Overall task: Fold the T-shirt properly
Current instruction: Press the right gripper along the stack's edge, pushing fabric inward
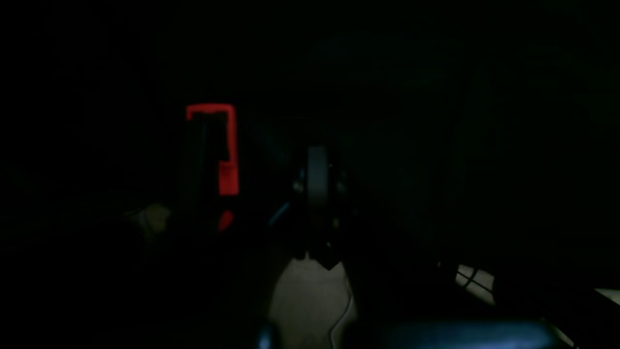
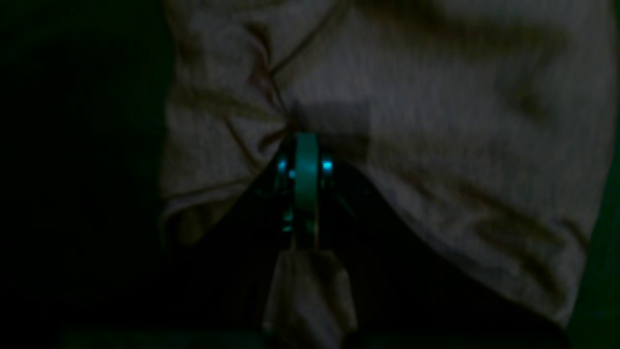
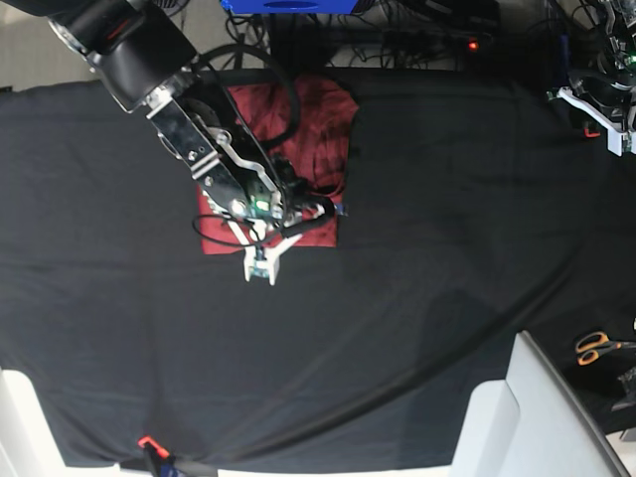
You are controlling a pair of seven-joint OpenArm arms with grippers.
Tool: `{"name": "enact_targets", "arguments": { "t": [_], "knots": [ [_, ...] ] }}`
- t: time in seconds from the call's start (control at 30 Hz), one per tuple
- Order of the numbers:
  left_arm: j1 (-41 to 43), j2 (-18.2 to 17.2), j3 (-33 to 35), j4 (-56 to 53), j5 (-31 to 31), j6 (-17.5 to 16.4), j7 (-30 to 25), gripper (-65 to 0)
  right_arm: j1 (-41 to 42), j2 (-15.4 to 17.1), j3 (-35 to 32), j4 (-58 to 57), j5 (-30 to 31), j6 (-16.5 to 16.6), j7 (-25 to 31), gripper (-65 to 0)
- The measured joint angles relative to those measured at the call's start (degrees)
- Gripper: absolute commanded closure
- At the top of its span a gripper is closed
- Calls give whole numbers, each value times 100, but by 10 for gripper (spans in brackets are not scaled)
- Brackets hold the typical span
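Observation:
The T-shirt (image 3: 320, 119) is a maroon bundle, partly folded, on the black table cloth (image 3: 447, 248) at the upper left of the base view. My right gripper (image 3: 260, 268) hangs over its near edge. In the dim right wrist view the jaws are shut, and the T-shirt (image 2: 436, 121) creases run together right at the fingertips (image 2: 306, 145), so a pinch of cloth is held. My left gripper (image 3: 608, 127) is far off at the table's upper right corner. The very dark left wrist view has its fingers (image 1: 317, 174) pressed together with nothing between them.
Orange-handled scissors (image 3: 596, 346) lie at the right edge. A white panel (image 3: 527, 417) stands at the lower right corner. A blue box (image 3: 288, 5) sits behind the table's far edge. A small red clip (image 3: 147, 442) is at the near edge.

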Motion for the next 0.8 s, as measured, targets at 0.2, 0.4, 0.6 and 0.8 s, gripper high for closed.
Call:
{"name": "enact_targets", "arguments": {
  "t": [0.2,0.4,0.6,0.8],
  "knots": [
    [-70,2,0,0,39,0,2,0,11,-302,-20,-4,57,35,-35,-2],
    [-96,0,2,0,28,0,2,0,109,-448,-15,-122,2,431,20,-2],
    [-109,2,2,0,26,0,0,0,173,-278,11,192,70,863,186,-2],
    [-109,4,2,0,22,0,0,0,-96,356,35,597,4,380,190,-2]
  ]
}}
